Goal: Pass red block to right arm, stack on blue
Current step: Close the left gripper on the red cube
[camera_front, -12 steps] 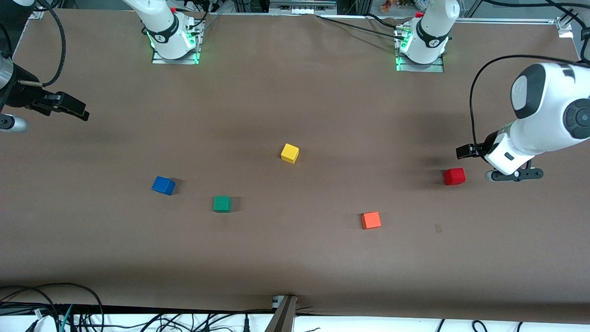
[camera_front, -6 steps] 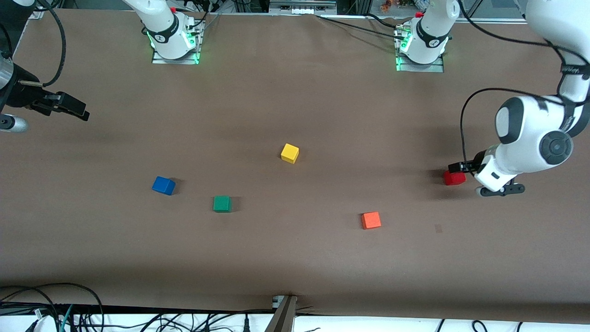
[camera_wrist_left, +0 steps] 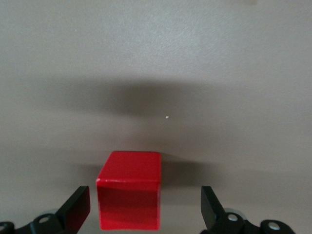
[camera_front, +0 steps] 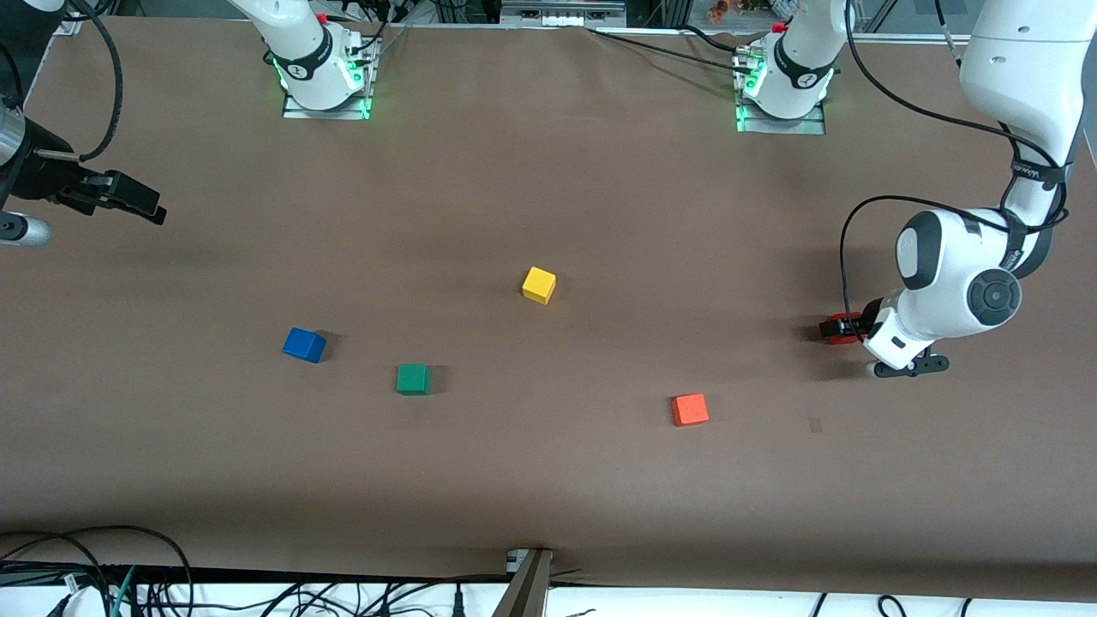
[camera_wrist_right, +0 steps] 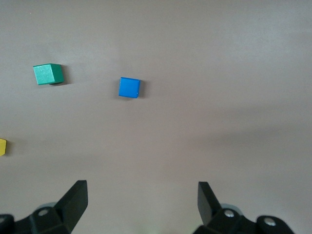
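- Overhead, front view: the left gripper (camera_front: 844, 329) is seen low at the table (camera_front: 548, 480), toward the left arm's end, with the red block (camera_front: 833, 330) partly hidden under its black fingers. Only slivers of red are visible there.
- Front view: the blue block (camera_front: 303, 344) is found on the table toward the right arm's end, well apart from the red block. A green block (camera_front: 413, 378) is placed beside it, slightly nearer the front camera. A yellow block (camera_front: 539, 284) is noted near the table's middle, and an orange block (camera_front: 690, 409) nearer the front camera, between the green block and the red one.
- Front view: the right gripper (camera_front: 141, 204) is held above the table's edge at the right arm's end; the arm is waiting.
- Left wrist view: the red block (camera_wrist_left: 129, 189) is seen resting on the table between the two black fingers (camera_wrist_left: 78, 207), which are spread wide. One finger is just beside the block; a clear gap is left at the other. No contact can be confirmed.
- Right wrist view: the right gripper's fingers (camera_wrist_right: 73, 200) are spread apart with nothing between them. The blue block (camera_wrist_right: 129, 87) and green block (camera_wrist_right: 48, 74) are seen on the table below, near each other but apart; a yellow edge (camera_wrist_right: 2, 146) is caught at the frame's border.
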Tool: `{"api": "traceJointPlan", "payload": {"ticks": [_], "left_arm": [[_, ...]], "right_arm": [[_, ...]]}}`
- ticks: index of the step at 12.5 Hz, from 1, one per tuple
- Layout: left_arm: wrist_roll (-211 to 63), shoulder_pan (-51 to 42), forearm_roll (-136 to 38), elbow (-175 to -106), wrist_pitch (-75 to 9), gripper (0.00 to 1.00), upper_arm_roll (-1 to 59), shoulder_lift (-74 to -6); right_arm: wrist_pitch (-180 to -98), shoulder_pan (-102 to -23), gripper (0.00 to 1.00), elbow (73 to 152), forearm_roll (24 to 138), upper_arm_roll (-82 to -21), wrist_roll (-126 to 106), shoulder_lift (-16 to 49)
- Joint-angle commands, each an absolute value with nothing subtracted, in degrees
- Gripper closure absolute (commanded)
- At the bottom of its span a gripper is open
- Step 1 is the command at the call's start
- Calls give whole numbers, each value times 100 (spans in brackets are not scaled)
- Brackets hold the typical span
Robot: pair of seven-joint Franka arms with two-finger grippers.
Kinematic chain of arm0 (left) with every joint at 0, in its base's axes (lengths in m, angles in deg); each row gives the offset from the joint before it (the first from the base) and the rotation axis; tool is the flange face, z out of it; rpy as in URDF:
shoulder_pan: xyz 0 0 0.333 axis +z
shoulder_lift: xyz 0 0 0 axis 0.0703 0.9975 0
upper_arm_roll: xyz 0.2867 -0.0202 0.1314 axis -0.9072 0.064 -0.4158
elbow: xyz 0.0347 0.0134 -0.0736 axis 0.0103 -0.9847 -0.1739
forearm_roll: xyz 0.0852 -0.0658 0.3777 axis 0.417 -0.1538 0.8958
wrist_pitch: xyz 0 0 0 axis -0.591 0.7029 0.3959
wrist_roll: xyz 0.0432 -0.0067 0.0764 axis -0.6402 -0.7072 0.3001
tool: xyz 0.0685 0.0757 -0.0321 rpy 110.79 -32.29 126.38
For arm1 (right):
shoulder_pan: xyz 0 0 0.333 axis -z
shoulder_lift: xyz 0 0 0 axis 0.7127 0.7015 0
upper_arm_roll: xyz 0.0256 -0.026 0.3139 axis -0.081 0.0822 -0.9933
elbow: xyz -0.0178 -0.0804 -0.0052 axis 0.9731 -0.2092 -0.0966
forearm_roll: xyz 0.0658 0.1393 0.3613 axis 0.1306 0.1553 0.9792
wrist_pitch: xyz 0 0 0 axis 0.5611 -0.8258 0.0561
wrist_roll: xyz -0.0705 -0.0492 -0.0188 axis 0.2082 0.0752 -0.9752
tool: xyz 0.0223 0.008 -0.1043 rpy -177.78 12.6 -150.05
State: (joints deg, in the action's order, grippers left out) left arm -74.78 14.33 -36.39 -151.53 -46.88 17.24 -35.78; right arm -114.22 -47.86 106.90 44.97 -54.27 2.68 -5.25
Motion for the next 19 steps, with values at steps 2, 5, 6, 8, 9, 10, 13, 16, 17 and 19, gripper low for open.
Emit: {"api": "traceJointPlan", "payload": {"ticks": [2, 5, 6, 8, 9, 10, 13, 16, 17, 19], "left_arm": [[-7492, 1502, -3464, -15166, -4748, 0, 1761, -3555], [-7772, 1511, -3464, -15175, -4687, 54, 1761, -3529], [-7817, 1520, -3464, -15175, -4661, 71, 1761, -3537], [-7835, 1581, -3464, -15175, -4538, 100, 1770, -3572], [-7870, 1581, -3464, -15149, -4503, 100, 1770, -3590], [-7966, 1581, -3464, -15096, -4415, 100, 1779, -3616], [-8265, 1494, -3534, -14676, -3635, 100, 1858, -3792], [-8283, 1423, -3517, -13939, -2651, 100, 2314, -3845], [-8283, 1423, -3525, -13710, -2387, 100, 2472, -3845], [-8274, 1440, -3560, -13453, -2183, 100, 2840, -3862]], "right_arm": [[-11374, -4818, 0, 10704, 4590, -5396, 324, -566], [-11374, -4818, 0, 10704, 4590, -5396, 324, -566], [-11374, -4818, 0, 10704, 4590, -5396, 324, -566], [-11374, -4818, 0, 10704, 4590, -5396, 324, -566], [-11374, -4818, 0, 10713, 4598, -5396, 316, -566], [-11374, -4835, 0, 10713, 4598, -5396, 324, -566], [-11373, -4835, 0, 10713, 4598, -5413, 316, -566], [-11374, -4835, 0, 10713, 4590, -5413, 324, -566], [-11374, -4835, 0, 10713, 4598, -5413, 324, -566], [-11365, -4835, 0, 10713, 4598, -5413, 324, -566]]}}
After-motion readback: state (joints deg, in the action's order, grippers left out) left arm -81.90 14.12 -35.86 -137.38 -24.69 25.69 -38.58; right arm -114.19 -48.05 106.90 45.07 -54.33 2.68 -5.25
